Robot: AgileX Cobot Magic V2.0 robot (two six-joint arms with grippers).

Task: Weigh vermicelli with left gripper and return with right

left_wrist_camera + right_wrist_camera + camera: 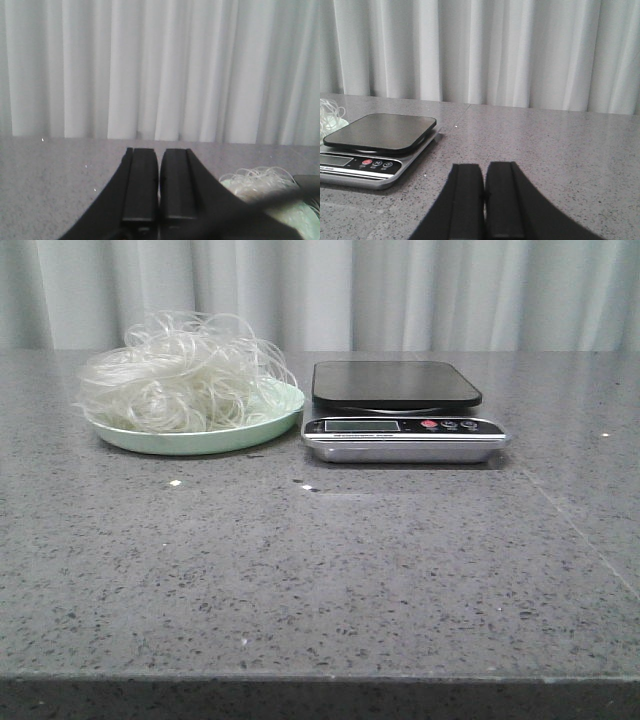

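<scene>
The vermicelli (180, 370), a fluffy tangle of thin translucent white strands, lies heaped on a pale green plate (262, 427) at the back left of the table. Right beside it stands a kitchen scale (400, 405) with a bare black platform and a silver front panel. Neither gripper shows in the front view. In the left wrist view my left gripper (159, 152) is shut and empty, with the vermicelli (260, 177) off to one side. In the right wrist view my right gripper (484, 167) is shut and empty, with the scale (380, 132) ahead and to one side.
The grey speckled table (320, 570) runs from the near edge to a white curtain (400, 290) at the back. A few small white specks (175, 482) lie on the table in front of the plate.
</scene>
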